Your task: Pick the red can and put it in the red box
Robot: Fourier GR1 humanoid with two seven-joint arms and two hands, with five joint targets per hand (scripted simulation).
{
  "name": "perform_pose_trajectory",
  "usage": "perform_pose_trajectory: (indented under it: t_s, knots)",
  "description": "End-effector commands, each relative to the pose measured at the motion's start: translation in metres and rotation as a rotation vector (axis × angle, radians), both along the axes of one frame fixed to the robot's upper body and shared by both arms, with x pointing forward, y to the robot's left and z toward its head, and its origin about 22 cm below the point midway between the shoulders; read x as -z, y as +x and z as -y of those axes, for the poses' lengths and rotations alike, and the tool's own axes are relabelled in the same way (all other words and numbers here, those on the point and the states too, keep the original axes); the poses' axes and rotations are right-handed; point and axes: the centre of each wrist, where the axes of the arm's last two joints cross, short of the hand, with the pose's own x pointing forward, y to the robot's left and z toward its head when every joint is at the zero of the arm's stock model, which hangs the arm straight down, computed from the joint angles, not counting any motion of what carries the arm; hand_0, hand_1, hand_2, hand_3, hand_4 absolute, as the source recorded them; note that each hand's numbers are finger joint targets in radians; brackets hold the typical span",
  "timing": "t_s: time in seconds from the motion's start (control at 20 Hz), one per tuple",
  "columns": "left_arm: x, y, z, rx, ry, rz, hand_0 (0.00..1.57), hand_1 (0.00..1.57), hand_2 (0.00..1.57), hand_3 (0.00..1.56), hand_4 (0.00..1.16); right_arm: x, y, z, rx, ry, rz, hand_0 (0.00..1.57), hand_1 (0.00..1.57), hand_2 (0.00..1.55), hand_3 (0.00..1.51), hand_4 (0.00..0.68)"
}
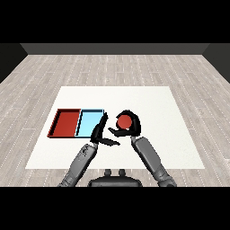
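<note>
White table (148, 101): two trays, one red can (124, 121), right hand (130, 128) curled round.

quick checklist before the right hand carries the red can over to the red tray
1. Right hand curled round the red can: ok.
2. Can lifted off the table: cannot tell from this view.
3. Red tray has room for the can: ok, its floor shows bare.
4. Path to the red tray: not ok, the left hand sits between the can and the trays, and the light blue tray lies before the red one.
5. Left hand holds nothing: ok, fingers straight, beside the light blue tray's near right corner.
</note>
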Motion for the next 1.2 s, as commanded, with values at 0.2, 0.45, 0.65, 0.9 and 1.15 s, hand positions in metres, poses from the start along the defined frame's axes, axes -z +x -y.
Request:
perform_pose_trajectory:
  t_s: [0.2,0.45,0.65,0.9,1.15]
  knots:
    - [-0.006,-0.005,0.020,0.034,-0.021,-0.032,0.00,0.00,0.00,0.00,0.00,-0.014,-0.005,-0.025,-0.038,0.017,0.001,1.46,1.46,1.44,1.39,0.671]
    - [0.009,-0.008,0.027,0.045,-0.044,-0.019,0.00,0.00,0.00,0.00,0.00,-0.009,0.006,-0.021,-0.080,0.074,0.001,1.47,1.47,1.43,1.40,0.644]
    - [0.015,-0.008,0.031,0.052,-0.072,-0.027,0.00,0.00,0.00,0.00,0.00,-0.014,-0.021,-0.020,-0.068,0.072,0.004,1.51,1.51,1.46,1.42,0.660]
    - [0.004,-0.003,0.032,0.063,-0.047,-0.046,0.00,0.00,0.00,0.00,0.00,-0.023,-0.007,-0.035,-0.099,0.082,0.011,1.53,1.53,1.46,1.42,0.659]
    - [0.001,0.005,0.031,0.093,-0.076,-0.048,0.00,0.00,0.00,0.00,0.00,-0.006,-0.010,-0.048,-0.094,0.069,-0.014,1.52,1.52,1.46,1.40,0.646]
